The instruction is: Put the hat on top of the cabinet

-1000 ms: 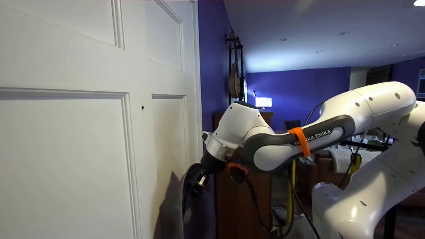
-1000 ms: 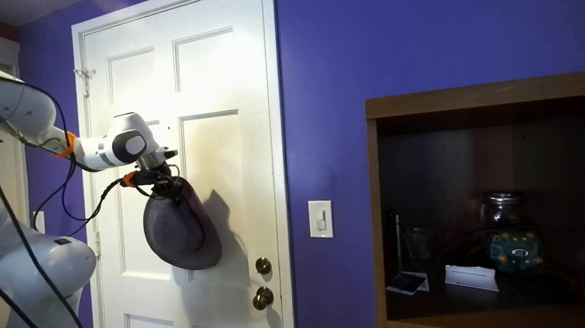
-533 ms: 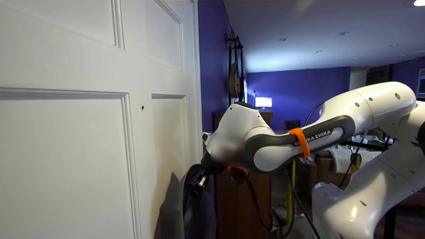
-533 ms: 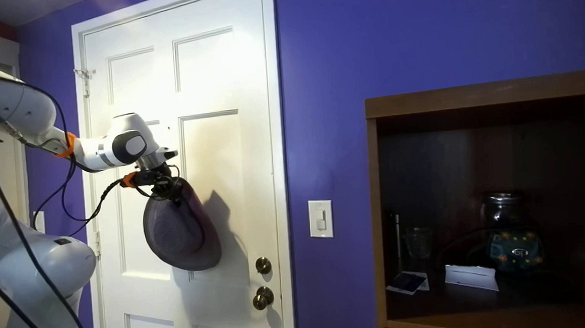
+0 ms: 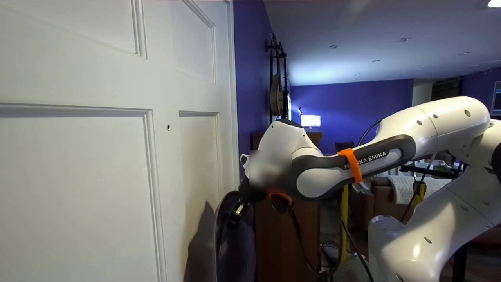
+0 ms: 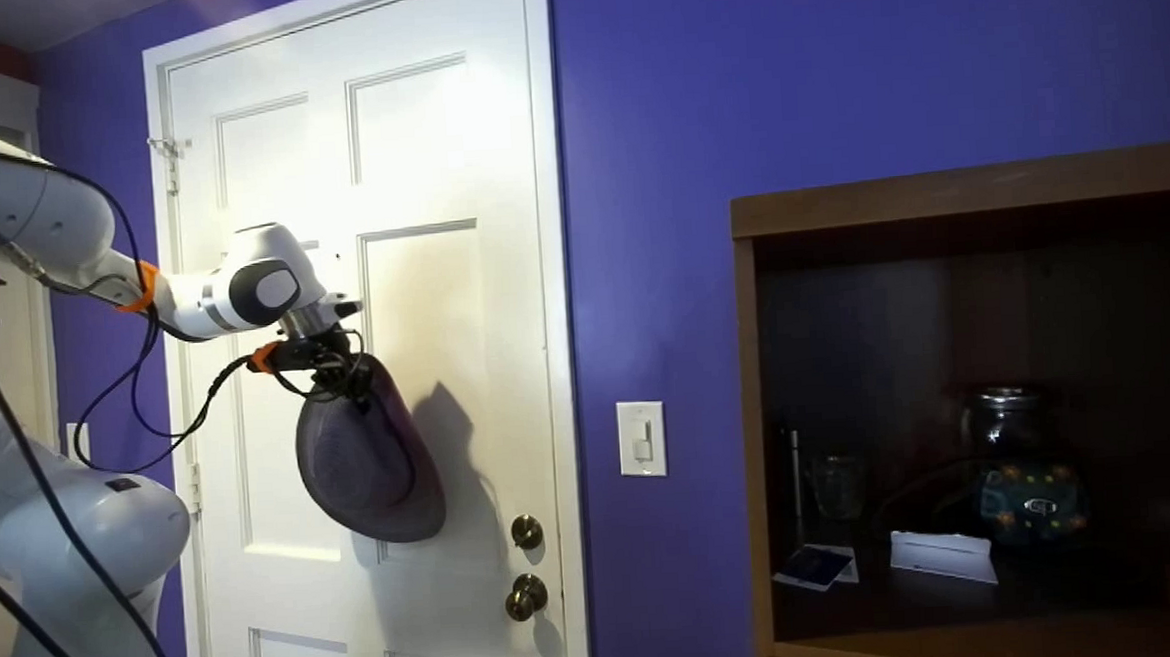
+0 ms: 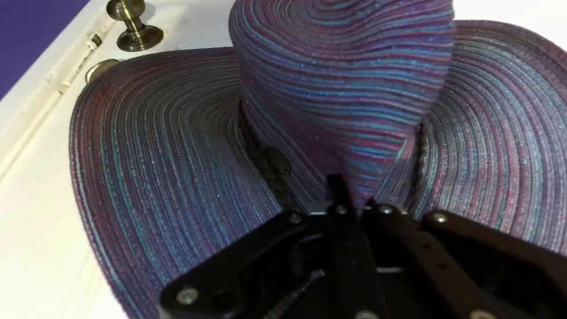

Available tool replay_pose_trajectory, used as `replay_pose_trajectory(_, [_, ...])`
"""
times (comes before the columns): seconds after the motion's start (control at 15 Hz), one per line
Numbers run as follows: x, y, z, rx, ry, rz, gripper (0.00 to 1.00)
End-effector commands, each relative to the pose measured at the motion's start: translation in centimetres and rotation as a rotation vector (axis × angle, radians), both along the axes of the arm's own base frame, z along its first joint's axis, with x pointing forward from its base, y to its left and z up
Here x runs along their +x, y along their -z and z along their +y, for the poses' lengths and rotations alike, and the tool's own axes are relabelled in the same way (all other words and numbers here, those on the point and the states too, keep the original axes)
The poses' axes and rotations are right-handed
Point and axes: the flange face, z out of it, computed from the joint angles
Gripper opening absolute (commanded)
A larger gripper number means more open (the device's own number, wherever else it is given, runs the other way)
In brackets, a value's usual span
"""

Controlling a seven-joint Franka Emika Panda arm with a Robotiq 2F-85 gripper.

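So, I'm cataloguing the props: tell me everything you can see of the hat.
The hat has a creased crown and a wide, curving brim, in fine stripes of blue, pink, purple and grey, looking like stitched fabric. A dark braided band with a bead-like piece runs along the crown's base. It hangs steeply tilted before the white door, crown facing away from it, pinched by the fingers at a fold in the crown. Whether it touches the door is unclear.

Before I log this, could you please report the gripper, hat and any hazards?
Gripper shut on hat. Hat in front of white door, not on cabinet. Cable looping beneath arm, possible snag.
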Motion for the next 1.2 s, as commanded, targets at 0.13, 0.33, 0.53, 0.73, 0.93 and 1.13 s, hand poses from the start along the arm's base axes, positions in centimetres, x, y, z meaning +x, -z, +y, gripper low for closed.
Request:
replay_pose_trajectory(0.13, [-0.9,-4.0,-7.6,0.056,0.215,-0.041,0.01])
replay_pose_trajectory(0.33, [-1.0,-6.0,-12.7,0.075,0.283,-0.086,0.01])
replay_pose_trajectory(0.53, [-0.4,-4.6,-11.3,0.087,0.26,-0.063,0.04])
replay_pose_trajectory(0.73, [-0.3,-4.2,-10.6,0.076,0.248,-0.054,0.04])
replay_pose_trajectory(0.93, [-0.3,-4.1,-10.5,0.076,0.248,-0.053,0.04])
replay_pose_trajectory(1.13, [-0.3,-4.1,-10.5,0.076,0.248,-0.053,0.04])
